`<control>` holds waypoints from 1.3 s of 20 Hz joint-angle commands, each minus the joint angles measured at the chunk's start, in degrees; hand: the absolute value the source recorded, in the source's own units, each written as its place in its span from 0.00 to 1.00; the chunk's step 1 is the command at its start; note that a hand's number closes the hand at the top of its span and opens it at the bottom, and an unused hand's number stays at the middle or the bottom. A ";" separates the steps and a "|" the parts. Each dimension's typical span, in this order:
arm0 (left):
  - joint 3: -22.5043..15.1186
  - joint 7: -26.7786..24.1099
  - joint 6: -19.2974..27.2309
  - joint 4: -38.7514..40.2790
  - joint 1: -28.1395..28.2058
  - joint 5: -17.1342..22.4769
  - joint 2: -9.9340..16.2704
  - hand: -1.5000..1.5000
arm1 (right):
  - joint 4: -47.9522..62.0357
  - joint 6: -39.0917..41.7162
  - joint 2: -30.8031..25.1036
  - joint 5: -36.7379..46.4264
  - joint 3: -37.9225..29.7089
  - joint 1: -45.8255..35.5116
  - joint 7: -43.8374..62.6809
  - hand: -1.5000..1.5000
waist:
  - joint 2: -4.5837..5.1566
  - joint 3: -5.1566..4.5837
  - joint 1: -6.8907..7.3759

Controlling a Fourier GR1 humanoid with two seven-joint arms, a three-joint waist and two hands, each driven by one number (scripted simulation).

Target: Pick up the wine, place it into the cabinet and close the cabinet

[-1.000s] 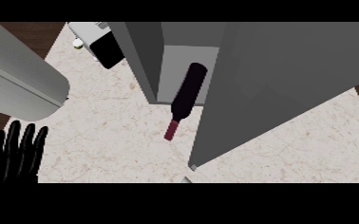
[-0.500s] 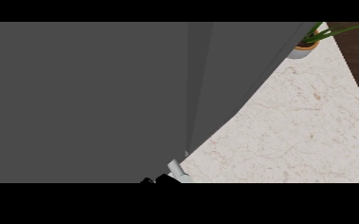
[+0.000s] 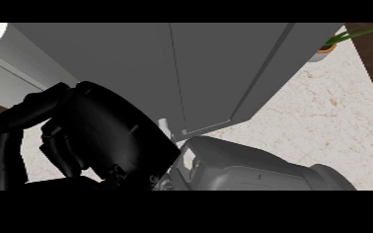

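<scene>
The grey cabinet [image 3: 218,69] fills the upper middle of the head view, and its doors look shut along a thin seam. No wine bottle shows anywhere. My right hand [image 3: 109,138] is very close to the camera at the lower left, its back towards me, just below and left of the cabinet's lower corner. Its fingers [image 3: 36,109] bend loosely to the left and hold nothing I can see. The grey right forearm [image 3: 255,170] runs in from the lower right. A small pale handle [image 3: 165,126] shows at the cabinet's lower edge. My left hand does not show.
The speckled marble counter [image 3: 320,118] lies to the right of the cabinet. A potted plant [image 3: 328,45] stands at the far right corner. A pale grey appliance surface [image 3: 22,74] borders the left edge.
One second ago the cabinet stood open with the dark wine bottle inside. Now its doors look shut and the bottle is hidden. The view has swung, and my right hand and forearm have come in.
</scene>
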 commanded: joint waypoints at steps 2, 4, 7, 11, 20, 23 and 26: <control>1.59 -0.36 -2.97 -0.02 2.12 0.49 -0.50 0.00 | 16.02 2.32 0.17 -8.14 -3.84 -11.62 -6.01 1.00 | 0.11 0.04 0.04; 2.98 1.77 -1.17 1.67 -1.91 1.77 0.24 0.00 | 20.04 7.02 0.17 -14.57 -5.44 -12.49 -8.04 1.00 | 0.64 0.05 -0.28; 2.57 0.68 -3.73 1.55 -0.07 1.52 0.03 0.00 | 21.30 17.55 0.18 -23.76 -6.73 -12.73 -0.92 1.00 | 0.92 0.02 1.17; 6.81 3.28 -3.58 2.16 -2.53 4.20 2.17 0.00 | 30.66 25.13 0.18 -31.15 -7.12 -15.81 -2.62 1.00 | 0.64 0.05 0.10; 10.77 4.14 -4.57 2.13 0.39 4.59 1.65 0.00 | 50.98 25.92 -1.53 -21.41 -12.94 -17.36 -20.30 1.00 | 0.61 0.10 -1.61; 11.96 4.85 -5.74 2.24 1.05 6.14 1.69 0.00 | 53.62 25.18 -3.50 -20.99 -14.42 -17.33 -22.80 1.00 | 0.62 0.11 -1.69; 10.04 6.20 -5.01 -0.04 0.63 5.39 2.08 0.00 | 54.32 28.19 -6.64 -21.75 -14.66 -15.22 -24.04 1.00 | 1.07 0.18 -2.34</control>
